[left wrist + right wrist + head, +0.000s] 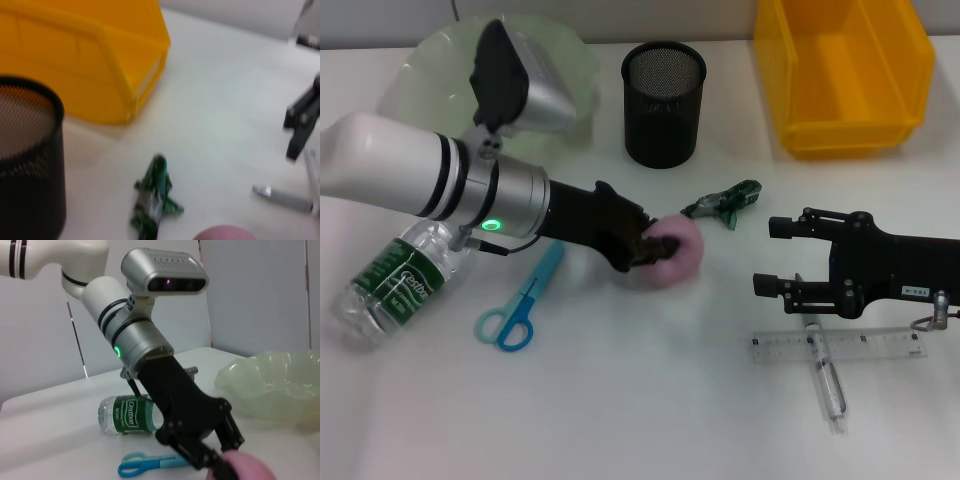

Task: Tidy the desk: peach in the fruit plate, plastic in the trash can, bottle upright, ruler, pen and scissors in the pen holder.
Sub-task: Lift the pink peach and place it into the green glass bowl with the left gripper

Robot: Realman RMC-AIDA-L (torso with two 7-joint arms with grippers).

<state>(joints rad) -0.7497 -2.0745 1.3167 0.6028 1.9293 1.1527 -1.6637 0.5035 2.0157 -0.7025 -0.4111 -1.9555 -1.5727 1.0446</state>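
At the centre of the head view, the left gripper (638, 247) pinches the round pink peach (672, 250) on the white desk; the right gripper (772, 256), fingers spread, hovers at right above the clear ruler (840, 346). The left wrist view alone shows the crumpled green plastic (154, 197) close up, beside the black mesh pen holder (27, 160). The right wrist view shows the dark fingers (227, 429) around the peach (246, 467).
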